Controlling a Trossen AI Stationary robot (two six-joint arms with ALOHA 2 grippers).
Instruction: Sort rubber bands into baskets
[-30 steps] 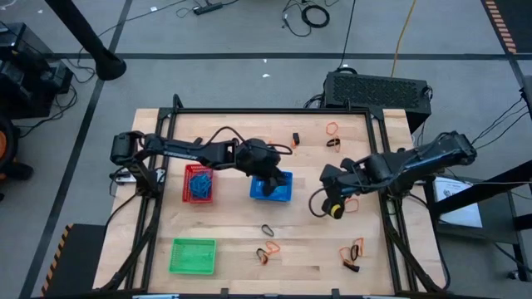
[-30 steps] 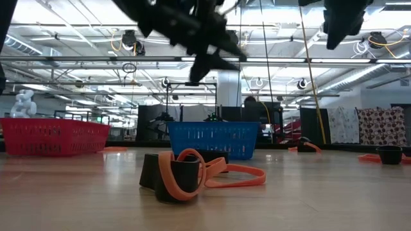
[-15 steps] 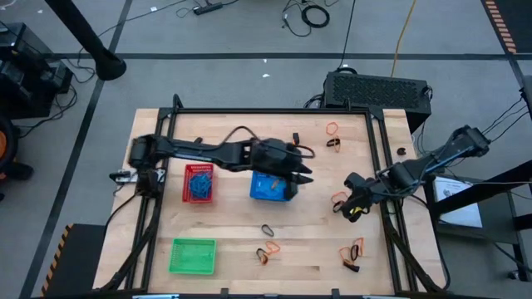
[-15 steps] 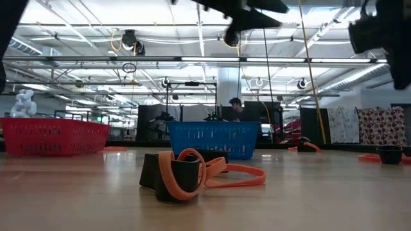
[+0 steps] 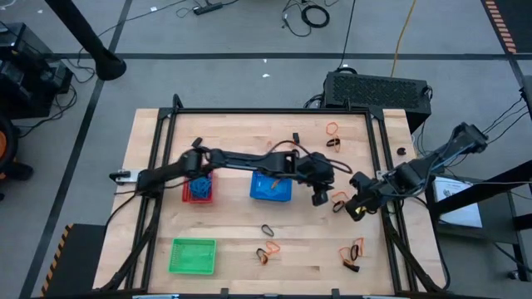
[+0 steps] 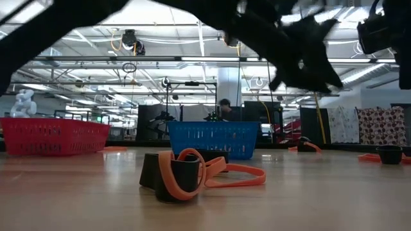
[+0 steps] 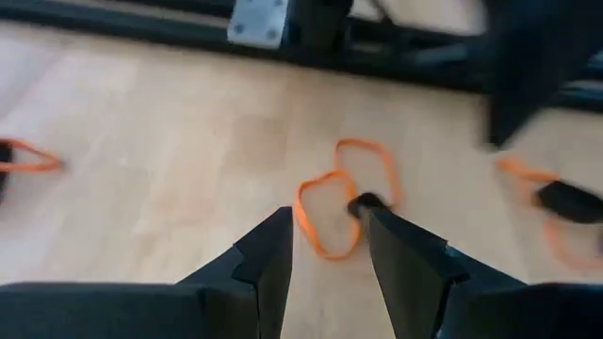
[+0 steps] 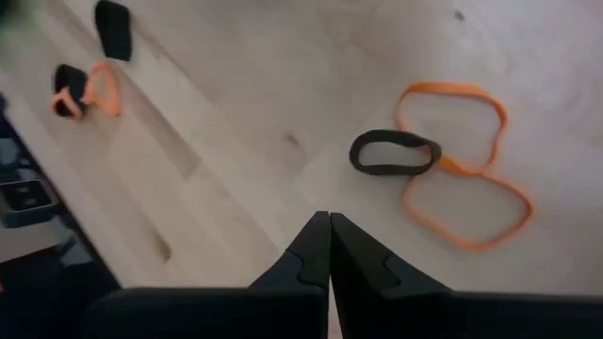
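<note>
The red basket [image 5: 198,184] holds blue rubber bands. The blue basket [image 5: 271,188] stands at the table's middle and the green basket [image 5: 193,255] at the near left. My left gripper [image 7: 325,224] hangs open just right of the blue basket [image 6: 215,139]. It is above two linked orange bands [image 7: 344,193] and a small black band [image 7: 367,201], all lying flat on the wood. My right gripper [image 8: 328,226] is shut and bare near the right edge, over the same orange bands [image 8: 457,165] and black band [image 8: 394,153].
Loose bands lie at the far right [image 5: 332,130], near the middle of the front [image 5: 267,230] [image 5: 266,252] and at the near right [image 5: 353,251]. A black-and-orange clump [image 6: 186,173] fills the low view's foreground. A black frame rail [image 5: 386,224] borders the right side.
My left gripper has swung from above the blue basket toward the table's right edge, sinking and rolling, and now hangs past that basket's right side. My right gripper has drawn back toward the right edge, lowered and turned, then kept still. Neither has opened or shut.
</note>
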